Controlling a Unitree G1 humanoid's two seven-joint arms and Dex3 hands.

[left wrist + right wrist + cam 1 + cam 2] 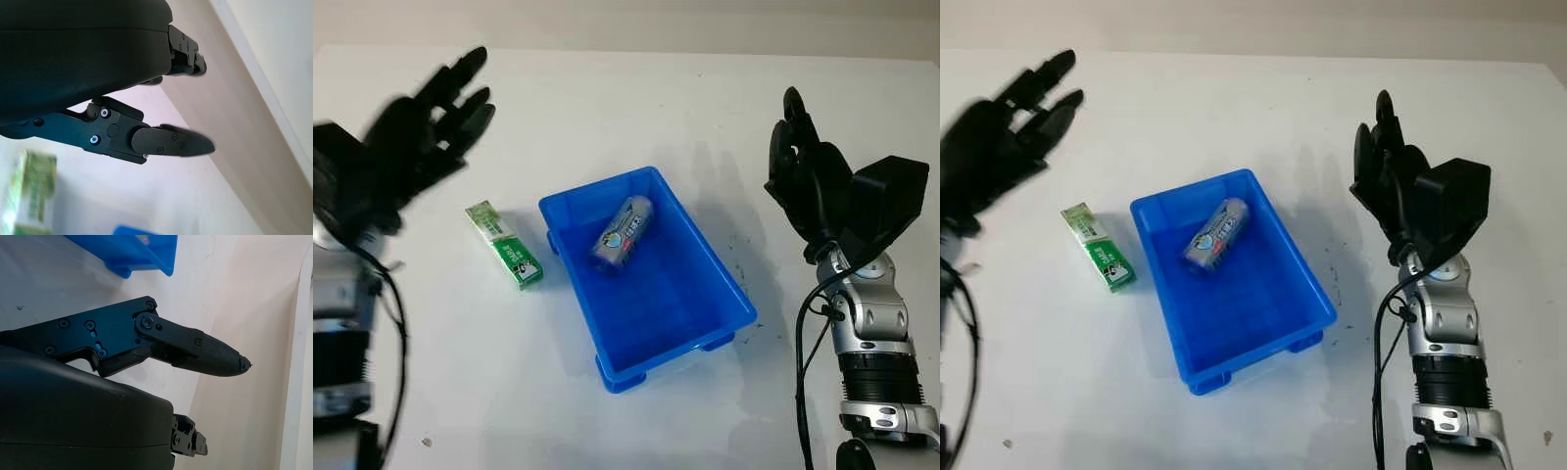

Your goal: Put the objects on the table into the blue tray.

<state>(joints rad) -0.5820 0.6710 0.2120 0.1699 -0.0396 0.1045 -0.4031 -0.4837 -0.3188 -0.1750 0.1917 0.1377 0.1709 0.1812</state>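
A blue tray (724, 284) sits mid-table with a silver printed can (623, 232) lying on its side in the far half. Left of the tray a green and white packet (504, 245) lies flat on the table; it appears in the left wrist view as the packet (30, 196). My left hand (440, 113) is raised above the table's left side, beyond the packet, open and holding nothing. My right hand (803, 171) is held up to the right of the tray, open, with nothing in it.
The white table (636, 108) runs back to a pale wall. A corner of the tray (146, 257) shows in the right wrist view. Small dark specks mark the tabletop right of the tray.
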